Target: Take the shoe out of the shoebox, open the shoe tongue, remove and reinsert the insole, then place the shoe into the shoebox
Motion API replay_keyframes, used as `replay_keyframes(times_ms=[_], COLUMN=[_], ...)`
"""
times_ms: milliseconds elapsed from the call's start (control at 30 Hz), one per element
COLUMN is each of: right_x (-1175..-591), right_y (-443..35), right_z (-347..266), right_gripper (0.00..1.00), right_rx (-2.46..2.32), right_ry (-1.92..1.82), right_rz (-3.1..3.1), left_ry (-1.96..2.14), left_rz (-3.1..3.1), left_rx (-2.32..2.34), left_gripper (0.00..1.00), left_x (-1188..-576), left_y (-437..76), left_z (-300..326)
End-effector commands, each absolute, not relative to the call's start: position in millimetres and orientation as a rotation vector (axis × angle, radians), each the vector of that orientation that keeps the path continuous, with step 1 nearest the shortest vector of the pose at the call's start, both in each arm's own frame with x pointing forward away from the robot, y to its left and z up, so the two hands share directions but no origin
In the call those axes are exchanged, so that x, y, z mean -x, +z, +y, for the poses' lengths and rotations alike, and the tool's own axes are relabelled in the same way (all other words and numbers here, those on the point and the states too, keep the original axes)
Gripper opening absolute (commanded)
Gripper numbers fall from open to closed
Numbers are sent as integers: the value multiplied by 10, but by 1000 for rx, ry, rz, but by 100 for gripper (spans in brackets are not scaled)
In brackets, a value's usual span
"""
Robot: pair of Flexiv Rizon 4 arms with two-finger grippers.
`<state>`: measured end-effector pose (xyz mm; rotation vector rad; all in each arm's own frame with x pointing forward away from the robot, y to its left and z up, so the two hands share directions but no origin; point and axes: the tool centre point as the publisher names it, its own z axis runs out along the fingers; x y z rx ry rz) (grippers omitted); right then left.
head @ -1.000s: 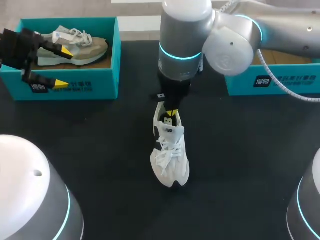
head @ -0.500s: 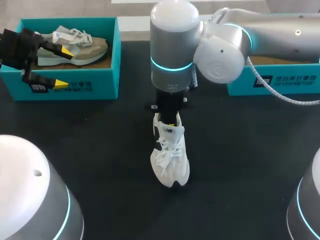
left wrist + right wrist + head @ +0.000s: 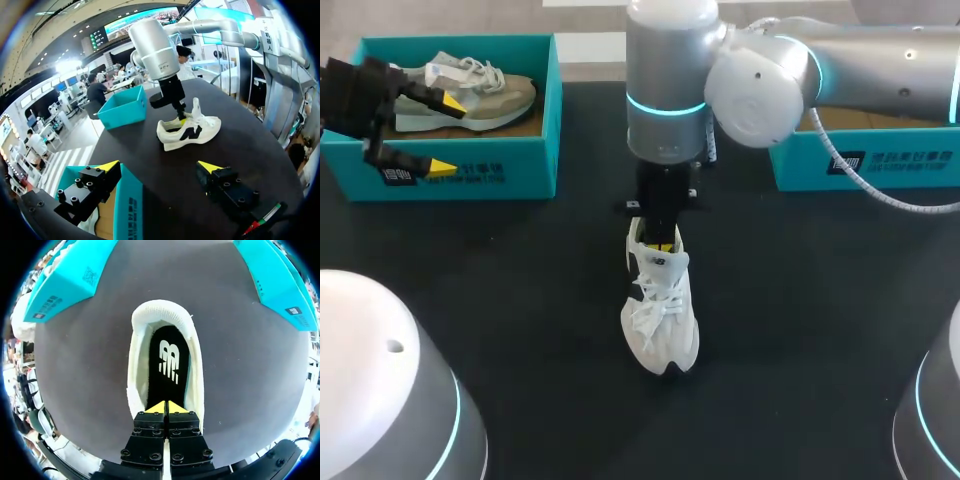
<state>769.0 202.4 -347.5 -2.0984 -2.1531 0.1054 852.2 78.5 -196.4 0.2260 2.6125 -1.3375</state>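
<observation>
The table (image 3: 800, 330) was the one piece of furniture to tell of; its top was a broad, plain black, matte and even in tone; in the head view it ran nearly from side to side, its far edge straight; the light fell soft and even from above, casting only faint, blurred shadows; in the left wrist view the surface bore a dull grey sheen.

On my right arm (image 3: 665, 60): silver-grey cylinder links, cyan light ring (image 3: 665, 104) just above the black gripper (image 3: 166, 407), yellow wedge tips (image 3: 157, 407), socket screws (image 3: 155, 456) behind them, ribbed grey cable (image 3: 920, 205) further back. My left gripper (image 3: 159, 166) looks identical.
</observation>
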Motion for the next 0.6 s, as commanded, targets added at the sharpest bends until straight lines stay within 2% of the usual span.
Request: replay_keyframes(times_ms=[33, 167, 200, 233, 267, 300, 600], right_x=[-7759, -7759, -7756, -7755, -7749, -7745, -7670], right_y=[-3542, -3554, -3554, -3551, -3544, -3532, -3499], right_z=[2053, 2052, 2051, 2049, 2050, 2051, 2095], right_gripper=[0, 0, 16, 47, 96, 100, 100], right_rx=[2091, 2089, 2090, 2083, 2083, 2081, 2037], right_ry=[151, 151, 149, 153, 146, 147, 211], right_rz=[-2144, -2139, -2136, -2135, -2130, -2131, -2156], left_ry=[-1333, -1333, -1333, -1333, -1333, -1333, -1333], left_rz=[2617, 2617, 2617, 2617, 2617, 2617, 2617], left_rx=[-227, -227, -227, -227, -227, -227, -227], left_gripper=[100, 100, 100, 100, 100, 100, 100], left_x=[-8518, -8518, -8518, -8518, -8518, -8518, -8518], left_y=[-1958, -1958, -1958, -1958, -1958, -1958, -1958], left_z=[788, 788, 788, 788, 788, 788, 788])
